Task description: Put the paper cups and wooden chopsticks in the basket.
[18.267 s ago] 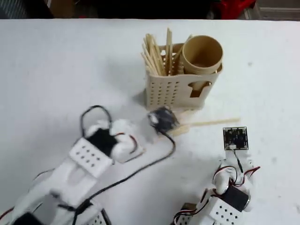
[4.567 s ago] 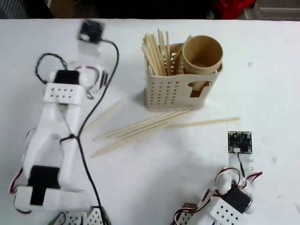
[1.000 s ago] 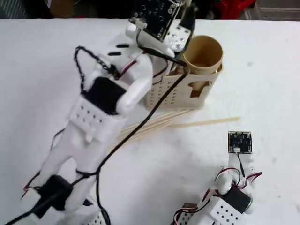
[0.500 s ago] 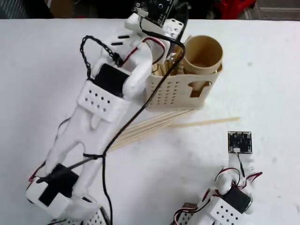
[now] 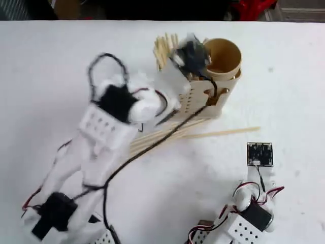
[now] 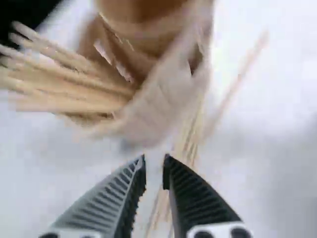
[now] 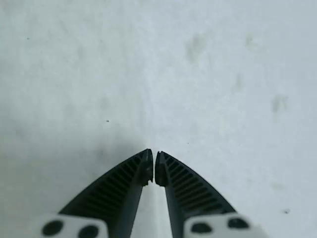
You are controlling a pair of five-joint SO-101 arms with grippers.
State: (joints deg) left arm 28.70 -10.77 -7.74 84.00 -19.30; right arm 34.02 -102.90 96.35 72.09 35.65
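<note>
1. High view: the basket (image 5: 200,99) stands toward 12 o'clock on the counter (image 5: 51,61). It holds a paper cup (image 5: 222,57) at its 3 o'clock side and a bundle of upright chopsticks (image 5: 163,47) at its 9 o'clock side.
2. Loose chopsticks (image 5: 223,133) lie flat on the counter at the basket's 6 o'clock, fanning out toward 8 o'clock.
3. From 7 o'clock the left arm (image 5: 109,127) slants up toward 1 o'clock. Its wrist is over the basket's front wall and covers part of it.
4. Folded low at 5 o'clock is the right arm (image 5: 251,213), well apart from the basket.
5. Left wrist view adds what the arm hides from above. The left gripper (image 6: 153,166) has its fingers a narrow slit apart and holds nothing. It points down at the loose chopsticks (image 6: 190,139) just in front of the basket (image 6: 163,99).
6. Right wrist view: the right gripper (image 7: 152,166) has its tips pressed together, empty, above bare counter (image 7: 223,74).
</note>
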